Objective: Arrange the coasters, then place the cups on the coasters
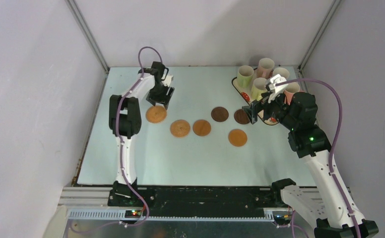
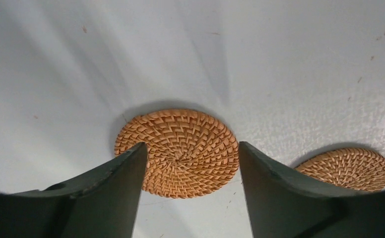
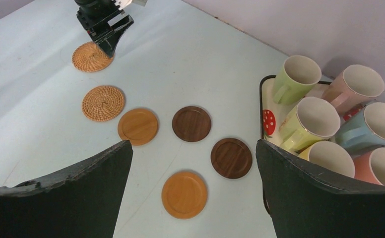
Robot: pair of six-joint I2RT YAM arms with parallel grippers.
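Several coasters lie scattered on the pale table. Two are woven (image 1: 156,114) (image 1: 180,128), two smooth orange (image 1: 201,127) (image 1: 237,137), two dark brown (image 1: 220,114) (image 1: 241,116). My left gripper (image 1: 159,101) (image 2: 191,144) is open, its fingers either side of the far-left woven coaster (image 2: 178,151), which lies flat. My right gripper (image 1: 256,111) (image 3: 194,142) hangs open and empty above the orange coaster (image 3: 184,194) and dark coaster (image 3: 231,157). Several cups stand together in the tray: green (image 3: 295,77), yellow (image 3: 312,121), pink (image 3: 356,87), blue (image 3: 374,124), yellow (image 3: 329,157), pink (image 3: 381,168).
The cream tray (image 3: 263,99) with red prints sits at the table's back right corner, against the right wall. Grey walls close the table at the back and both sides. The second woven coaster (image 2: 347,168) lies just right of the left gripper.
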